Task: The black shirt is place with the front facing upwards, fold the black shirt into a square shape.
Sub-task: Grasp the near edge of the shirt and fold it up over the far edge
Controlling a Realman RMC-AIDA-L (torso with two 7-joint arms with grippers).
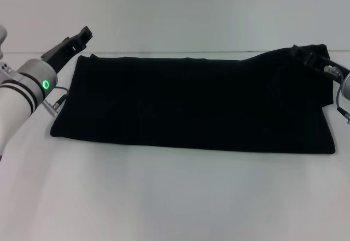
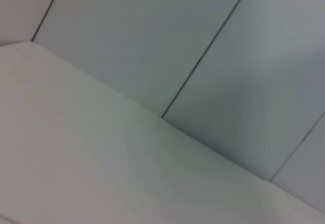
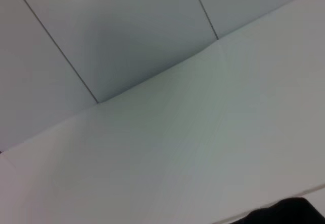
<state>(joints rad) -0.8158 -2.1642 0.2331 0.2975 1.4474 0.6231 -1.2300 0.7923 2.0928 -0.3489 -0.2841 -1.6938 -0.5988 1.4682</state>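
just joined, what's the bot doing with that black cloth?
It is folding the black shirt, which lies on the white table as a wide, flat band; no lettering shows. The left gripper is at the shirt's far left corner. The right gripper is at the far right corner, where the cloth is bunched up. It is not a square yet.

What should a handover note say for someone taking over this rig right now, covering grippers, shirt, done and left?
Left gripper: at the far left corner of the black shirt, well above the table.
Right gripper: at the shirt's far right corner, where the cloth is bunched up around it.
Shirt: lies flat as a wide folded band across the table, no lettering showing.
Done: it looks folded once lengthwise.
Left: fold the band's ends inward to make a square.
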